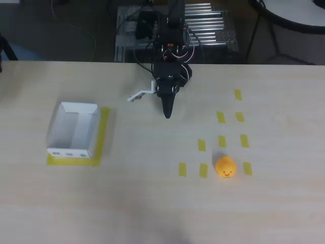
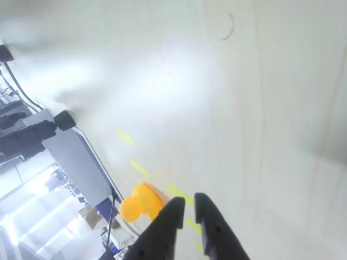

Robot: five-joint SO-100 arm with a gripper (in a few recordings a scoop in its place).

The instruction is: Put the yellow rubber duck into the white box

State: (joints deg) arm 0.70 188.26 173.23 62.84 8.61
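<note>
1. Your claw (image 1: 167,113) hangs over the middle of the bench (image 1: 152,203), its fingers pressed nearly together with just a sliver of gap in the wrist view, and it is pinching nothing.
2. The yellow rubber duck (image 1: 225,166) sits on the bench among the yellow tape strips (image 1: 221,117). In the overhead view it lies well apart from the claw, down and to the right of the tip.
3. The white box (image 1: 73,137) stands on its yellow tape outline at the left of the overhead view, on the opposite side of the claw from the duck.
4. In the wrist view the duck (image 2: 141,201) shows just left of the fingertips (image 2: 174,208), so you will likely need to swing toward it and spread the fingers before descending.
5. The duck is round, with no clear long axis, so approach angle should matter little.
</note>
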